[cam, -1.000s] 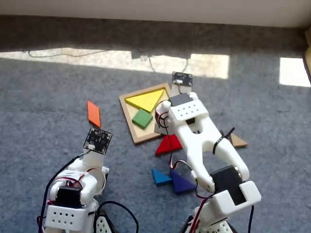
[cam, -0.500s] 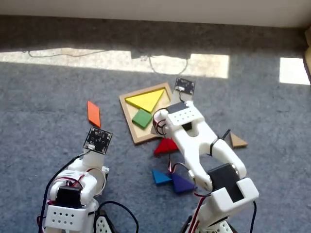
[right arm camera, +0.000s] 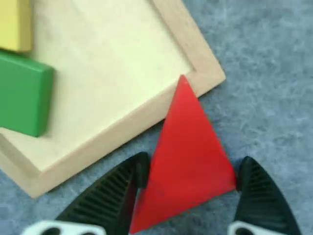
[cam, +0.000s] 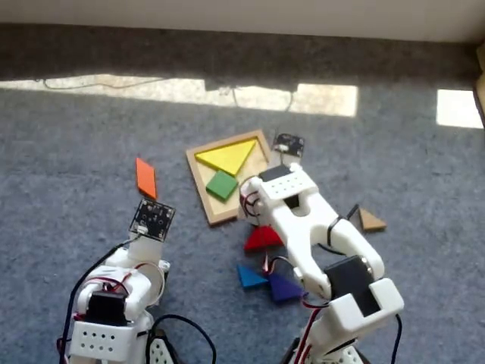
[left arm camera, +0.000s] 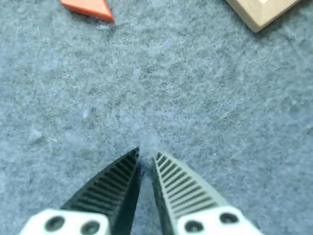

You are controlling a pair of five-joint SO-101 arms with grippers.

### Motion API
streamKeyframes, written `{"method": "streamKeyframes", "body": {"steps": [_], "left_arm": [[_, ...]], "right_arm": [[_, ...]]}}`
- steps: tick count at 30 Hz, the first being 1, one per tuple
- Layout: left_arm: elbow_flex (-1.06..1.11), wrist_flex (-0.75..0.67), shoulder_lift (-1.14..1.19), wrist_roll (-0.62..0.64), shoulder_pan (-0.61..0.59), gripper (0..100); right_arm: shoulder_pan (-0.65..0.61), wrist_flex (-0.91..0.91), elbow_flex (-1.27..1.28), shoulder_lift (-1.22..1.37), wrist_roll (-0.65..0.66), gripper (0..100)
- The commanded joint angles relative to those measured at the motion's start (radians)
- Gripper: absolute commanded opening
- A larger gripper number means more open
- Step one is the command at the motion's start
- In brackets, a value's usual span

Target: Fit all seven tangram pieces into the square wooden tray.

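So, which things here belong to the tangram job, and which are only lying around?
Belong to the job:
wooden tray, with the yellow triangle and green square in it; outside it, the red triangle, orange parallelogram, blue triangle, purple triangle, tan triangle.

Just lying about:
cable on the carpet.

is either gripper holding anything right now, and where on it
The right gripper pinches the red wooden triangle across its wide end, a finger at each side; the left gripper holds nothing.
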Motion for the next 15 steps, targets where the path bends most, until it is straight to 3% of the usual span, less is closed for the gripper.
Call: {"method": "streamKeyframes", "body": {"steps": [1, 9, 12, 15], "left_arm": [[0.021, -0.002, -0.021, 0.009, 0.013, 1], [0.021, -0.002, -0.021, 0.009, 0.013, 1], [0.021, -0.002, -0.021, 0.009, 0.013, 1], [0.021, -0.002, -0.021, 0.009, 0.013, 1]], "right_arm": [[-0.001, 0.025, 0.004, -0.004, -0.003, 27.8], [-0.005, 0.025, 0.01, -0.004, -0.002, 27.6], [-0.001, 0.025, 0.008, -0.01, 0.003, 21.1], [0.018, 0.027, 0.001, -0.013, 0.101, 12.8]]}}
